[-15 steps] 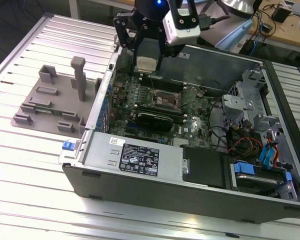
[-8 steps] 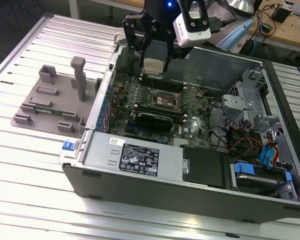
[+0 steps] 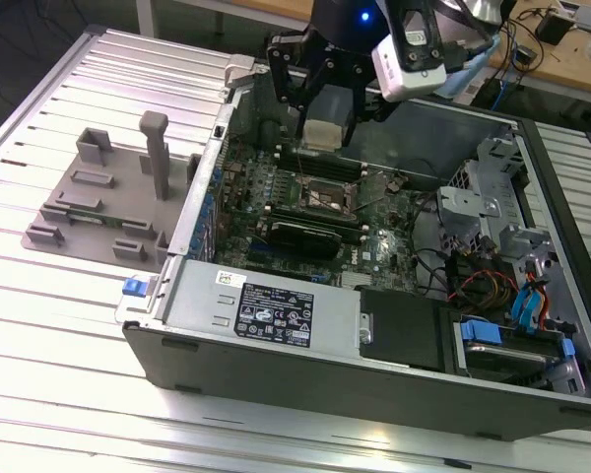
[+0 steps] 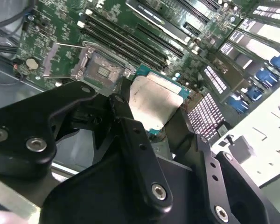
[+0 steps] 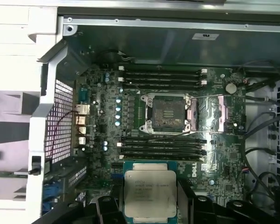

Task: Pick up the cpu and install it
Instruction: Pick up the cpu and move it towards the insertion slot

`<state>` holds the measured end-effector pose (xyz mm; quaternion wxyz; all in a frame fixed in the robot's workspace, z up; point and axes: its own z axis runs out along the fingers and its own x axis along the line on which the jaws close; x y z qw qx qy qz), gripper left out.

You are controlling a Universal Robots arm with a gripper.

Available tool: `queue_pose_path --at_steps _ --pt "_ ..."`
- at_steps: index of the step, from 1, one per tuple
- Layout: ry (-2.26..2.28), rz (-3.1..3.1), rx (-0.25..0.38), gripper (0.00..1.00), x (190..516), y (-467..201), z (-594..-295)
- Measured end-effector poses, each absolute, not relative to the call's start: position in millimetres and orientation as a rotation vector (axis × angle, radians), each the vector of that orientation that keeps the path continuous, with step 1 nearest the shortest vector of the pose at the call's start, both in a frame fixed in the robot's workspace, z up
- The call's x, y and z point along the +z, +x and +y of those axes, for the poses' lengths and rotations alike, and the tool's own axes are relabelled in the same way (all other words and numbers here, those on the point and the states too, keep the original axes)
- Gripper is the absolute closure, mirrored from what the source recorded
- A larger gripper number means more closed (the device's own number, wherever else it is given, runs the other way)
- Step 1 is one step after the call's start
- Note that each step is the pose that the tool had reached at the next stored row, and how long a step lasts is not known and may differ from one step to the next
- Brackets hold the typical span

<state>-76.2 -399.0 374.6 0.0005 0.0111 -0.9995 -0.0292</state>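
gripper: we see the gripper (image 3: 321, 118) hanging over the open computer case (image 3: 276, 370), above the far part of the motherboard (image 3: 399, 212) in the exterior view.
jaws: closed on the cpu; in the second wrist view the black fingers (image 4: 135, 140) press against two opposite edges of it.
cpu: the cpu (image 5: 150, 193) sits flat between the jaws, its silver top plate turned up toward the wrist cameras and its green rim showing around the plate. we see it held in the air, touching nothing but the fingers.
socket: the socket (image 5: 167, 113) lies open on the motherboard, its contact field uncovered and its metal lid (image 5: 210, 114) folded out beside it.
cpu to socket: apart; in the first wrist view a bank of memory slots (image 5: 161, 147) lies between the two.
surroundings: a gray holder (image 3: 98, 202) rests on the slatted table (image 3: 59, 325), to the exterior view's left of the case.
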Motion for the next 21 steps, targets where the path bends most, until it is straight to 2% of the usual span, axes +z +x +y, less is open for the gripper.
queue_pose_path --at_steps 21 --pt "0.035 -3.138 -0.091 0.46 364.4 -48.0 -399.2"
